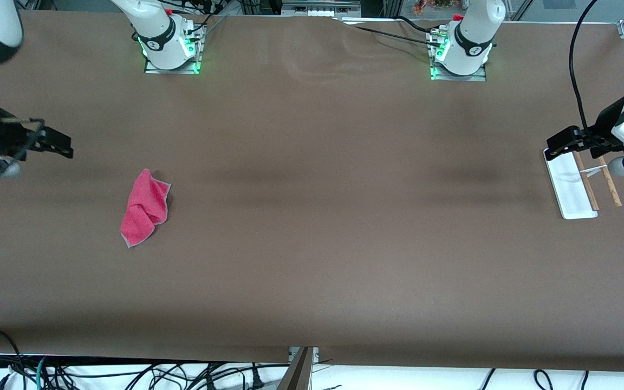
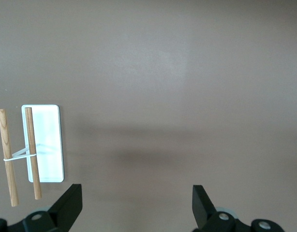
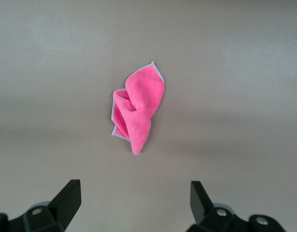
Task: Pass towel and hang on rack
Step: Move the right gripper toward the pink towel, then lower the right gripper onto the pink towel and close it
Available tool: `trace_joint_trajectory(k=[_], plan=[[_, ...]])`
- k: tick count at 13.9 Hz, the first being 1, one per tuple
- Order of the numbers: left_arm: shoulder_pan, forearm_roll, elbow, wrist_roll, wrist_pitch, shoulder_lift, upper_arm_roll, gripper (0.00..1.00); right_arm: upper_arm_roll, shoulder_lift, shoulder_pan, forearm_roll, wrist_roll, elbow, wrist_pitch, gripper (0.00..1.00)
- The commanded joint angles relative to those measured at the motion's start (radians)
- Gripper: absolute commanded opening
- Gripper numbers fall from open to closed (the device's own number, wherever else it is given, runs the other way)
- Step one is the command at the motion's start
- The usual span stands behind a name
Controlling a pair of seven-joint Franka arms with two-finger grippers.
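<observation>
The pink-red towel [image 1: 145, 208] lies crumpled on the brown table toward the right arm's end; it also shows in the right wrist view [image 3: 136, 110]. My right gripper [image 1: 54, 145] hangs open and empty in the air beside the towel, toward the table's end. In its wrist view the gripper [image 3: 135, 198] is apart from the cloth. The rack [image 1: 572, 187] stands at the left arm's end, with a white base and two brown rods [image 1: 610, 184]. It shows in the left wrist view [image 2: 42, 142]. My left gripper [image 1: 558, 143] is open and empty over the rack's end; it appears in its own view [image 2: 137, 205] too.
The brown table cover [image 1: 312, 216] spreads wide between towel and rack. The two arm bases [image 1: 168, 40] [image 1: 461, 49] stand along the table's edge farthest from the front camera. Cables lie below the nearest edge.
</observation>
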Motion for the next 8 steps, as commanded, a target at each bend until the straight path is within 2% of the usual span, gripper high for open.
trace_joint_trajectory(k=[1,8], plan=[[-0.001,0.019,0.033,0.002,-0.029,0.014,0.000,1.00,-0.001,0.098,0.005,0.013,-0.049,0.022,0.065,1.00],[-0.001,0.019,0.033,0.002,-0.029,0.014,0.000,1.00,-0.004,0.327,-0.038,0.022,-0.512,0.022,0.329,1.00]])
